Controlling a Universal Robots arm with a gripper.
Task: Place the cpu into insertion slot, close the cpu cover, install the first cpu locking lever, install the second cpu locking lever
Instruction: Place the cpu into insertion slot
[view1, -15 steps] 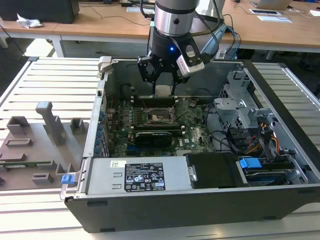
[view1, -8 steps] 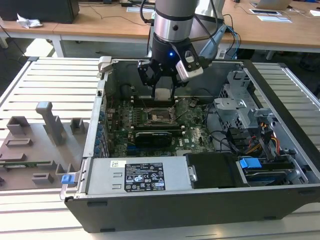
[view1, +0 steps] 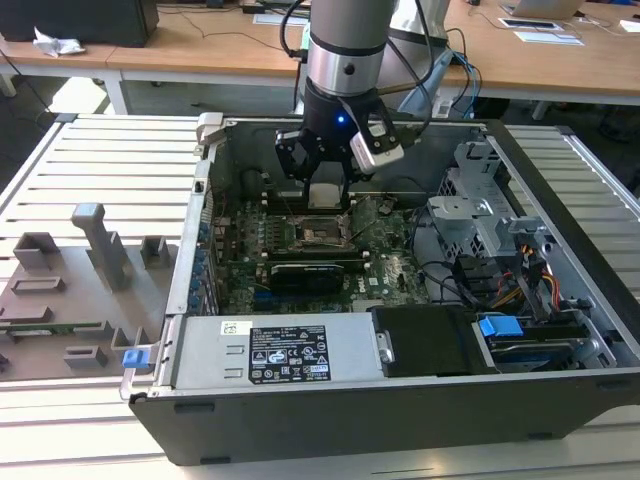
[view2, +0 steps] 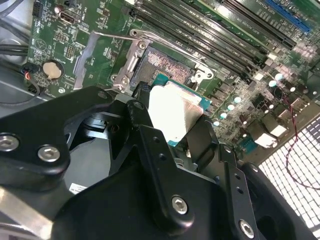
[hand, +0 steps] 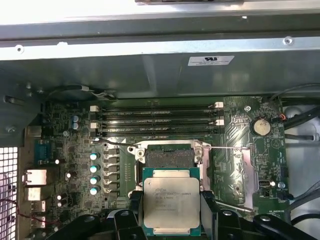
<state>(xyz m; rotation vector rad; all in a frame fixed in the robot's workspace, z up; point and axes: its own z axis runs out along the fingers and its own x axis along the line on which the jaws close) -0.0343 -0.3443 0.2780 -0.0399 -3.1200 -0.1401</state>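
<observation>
The claw is closed on the cpu, holding it by two edges near the slot, not yet seated. It likely needs its corners squared to the slot and a level, gentle descent.

The exterior camera is standing off the arm at the six o'clock side of the open computer case. It is looking down at a slant from far enough back to be taking in the whole case and the slatted table, with the arm reaching in from twelve o'clock. The first wrist camera is looking steeply down over the motherboard, close in. The second wrist camera is peering past the gripper at a tilt, closer still. All three are sharing the insertion slot. Both wrist views are sharing the cpu pinched in the gripper.
</observation>
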